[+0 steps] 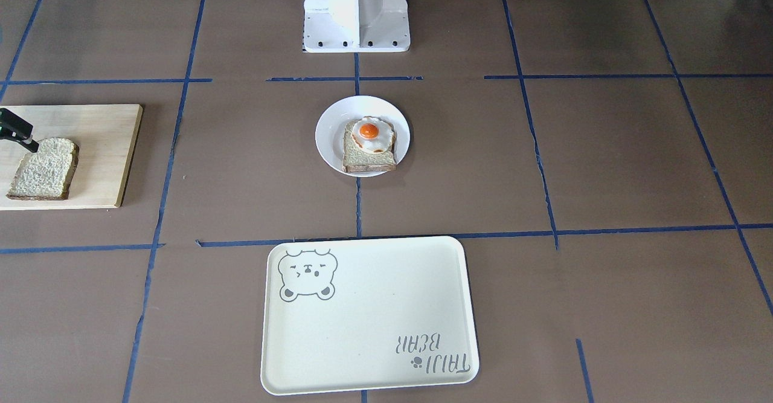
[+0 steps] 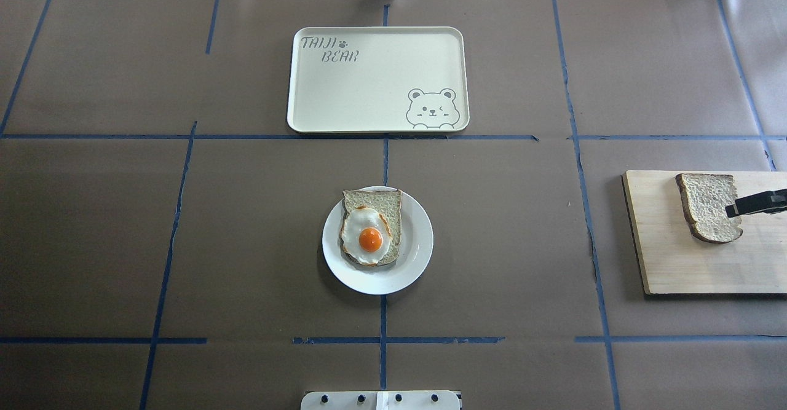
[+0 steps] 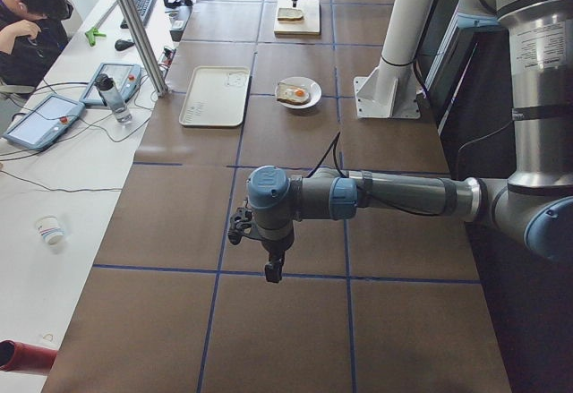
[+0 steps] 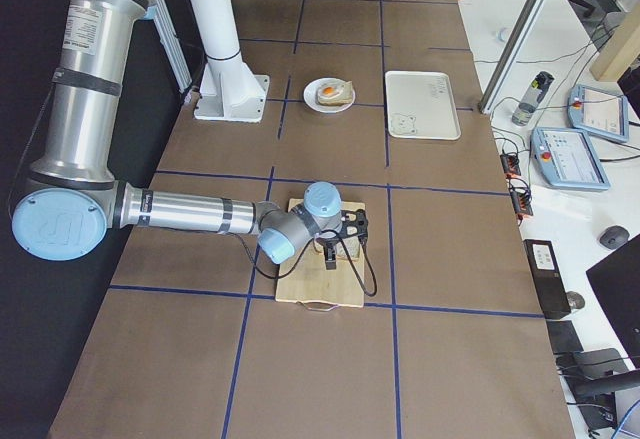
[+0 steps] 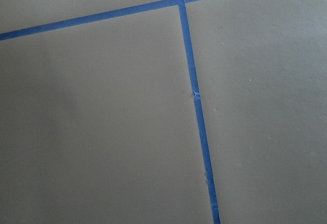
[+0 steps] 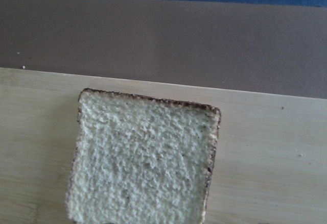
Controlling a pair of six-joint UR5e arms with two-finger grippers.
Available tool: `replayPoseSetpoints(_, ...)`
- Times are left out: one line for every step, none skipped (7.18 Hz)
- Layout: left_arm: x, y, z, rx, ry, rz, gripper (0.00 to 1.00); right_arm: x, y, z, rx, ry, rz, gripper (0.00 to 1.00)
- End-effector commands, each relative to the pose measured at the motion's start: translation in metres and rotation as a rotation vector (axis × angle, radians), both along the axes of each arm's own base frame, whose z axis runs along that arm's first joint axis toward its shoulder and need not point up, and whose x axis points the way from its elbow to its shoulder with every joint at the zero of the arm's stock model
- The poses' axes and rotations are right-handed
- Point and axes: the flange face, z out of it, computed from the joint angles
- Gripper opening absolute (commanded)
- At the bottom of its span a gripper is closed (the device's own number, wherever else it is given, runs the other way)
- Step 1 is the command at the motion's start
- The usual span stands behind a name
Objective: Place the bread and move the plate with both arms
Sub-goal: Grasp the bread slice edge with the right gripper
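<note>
The bare bread [image 2: 707, 206] lies flat on a wooden cutting board [image 2: 676, 262] at the table's right end; it also shows in the front view [image 1: 42, 170] and fills the right wrist view [image 6: 143, 168]. My right gripper [image 2: 733, 208] hovers just over the slice's outer edge, with only one black finger showing, so I cannot tell if it is open. The white plate [image 2: 419, 256] sits mid-table with an egg-topped slice [image 2: 371, 235] on it. My left gripper [image 3: 273, 272] hangs above bare table at the left end, seen only from the side, so I cannot tell its state.
The cream bear tray [image 2: 375, 78] lies beyond the plate, across the table from the robot. Blue tape lines [image 5: 196, 106] cross the brown table cover. An operator's desk with tablets [image 3: 54, 111] runs along the far side.
</note>
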Motion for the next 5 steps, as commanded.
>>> replayPoseSetpoints(0.0, 0.0, 0.0, 0.0, 0.0, 0.001, 1.0, -0.019, -0.002, -0.001, -0.011, 0.004, -0.005, 0.9)
replayPoseSetpoints(0.0, 0.0, 0.0, 0.0, 0.0, 0.001, 1.0, -0.019, -0.002, 0.002, -0.017, 0.006, -0.004, 0.82)
replayPoseSetpoints(0.0, 0.0, 0.0, 0.0, 0.0, 0.0, 1.0, -0.018, -0.001, 0.004, -0.02, 0.006, -0.005, 0.78)
replayPoseSetpoints(0.0, 0.0, -0.002, 0.003, 0.0, 0.001, 1.0, -0.018, -0.001, 0.004, -0.023, 0.007, -0.004, 0.78)
replayPoseSetpoints(0.0, 0.0, -0.002, 0.005, 0.0, 0.0, 1.0, -0.017, 0.0, 0.01, -0.032, 0.012, -0.004, 0.75)
